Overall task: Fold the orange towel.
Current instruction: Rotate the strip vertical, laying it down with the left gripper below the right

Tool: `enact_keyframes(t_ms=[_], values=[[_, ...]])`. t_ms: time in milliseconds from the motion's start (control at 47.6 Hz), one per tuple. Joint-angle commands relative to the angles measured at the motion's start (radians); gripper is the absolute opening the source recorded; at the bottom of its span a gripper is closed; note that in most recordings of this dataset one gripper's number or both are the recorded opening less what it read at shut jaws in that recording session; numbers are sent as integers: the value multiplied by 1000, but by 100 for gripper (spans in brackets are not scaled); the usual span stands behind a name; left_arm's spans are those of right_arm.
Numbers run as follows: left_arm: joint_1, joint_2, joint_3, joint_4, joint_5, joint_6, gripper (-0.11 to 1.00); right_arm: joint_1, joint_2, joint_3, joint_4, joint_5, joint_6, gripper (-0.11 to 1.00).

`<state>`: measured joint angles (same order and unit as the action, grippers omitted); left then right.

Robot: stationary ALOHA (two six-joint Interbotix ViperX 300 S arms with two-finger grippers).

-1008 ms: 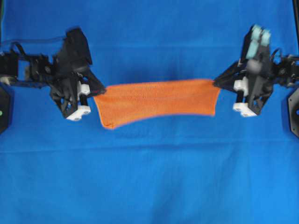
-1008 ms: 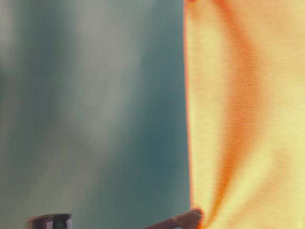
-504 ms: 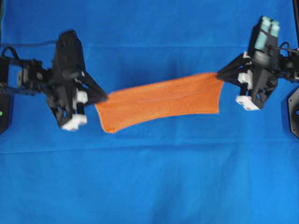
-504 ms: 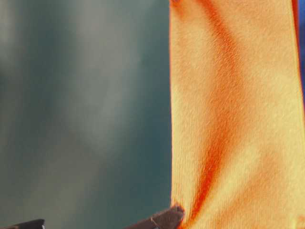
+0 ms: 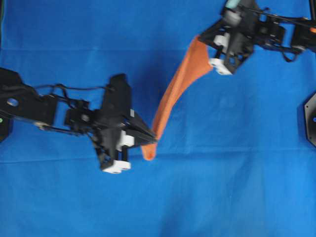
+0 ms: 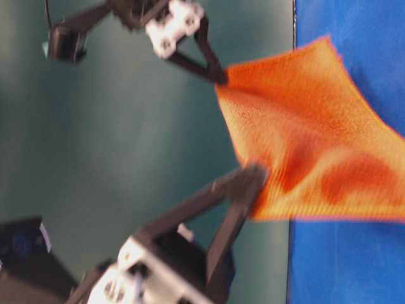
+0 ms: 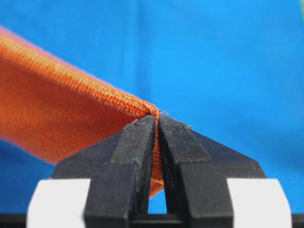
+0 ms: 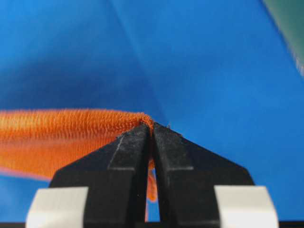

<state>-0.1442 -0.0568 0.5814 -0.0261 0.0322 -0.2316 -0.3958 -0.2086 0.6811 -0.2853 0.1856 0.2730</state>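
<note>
orange towel (image 5: 175, 91) hangs taut above the counter (image 5: 237, 173) | my left tool (image 5: 153, 140) and right tool (image 5: 201, 37) each pinch a towel corner | keep tension even, lower edges aligned

left gripper (image 5: 154, 141): ours, low centre, jaws pinched tight on cloth
right gripper (image 5: 200, 38): ours, top right, jaws pinched tight too
</note>
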Motion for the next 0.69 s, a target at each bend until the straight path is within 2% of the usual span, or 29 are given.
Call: enact_keyframes(t_ms=[0,147,294,420,567,672], values=[[-17,40,-67,2,-28,3,1,-15,46,-92,-43,-8,-2,3],[-17,115,-147,2,-28,12,1,-15,112,-176,-74,-11,-2,3],[-14,147,-187,2,-34,15,1,-17,118,-186,-75,-8,-2,3],[-8,176,-216,2,-63,15,1,-21,98,-158,-75,5,0,3],[2,222,-279,2,-115,21,1,-41,32,-74,-75,8,9,3],[9,273,-341,2,-121,57,1,-55,-32,-5,-75,6,14,3]])
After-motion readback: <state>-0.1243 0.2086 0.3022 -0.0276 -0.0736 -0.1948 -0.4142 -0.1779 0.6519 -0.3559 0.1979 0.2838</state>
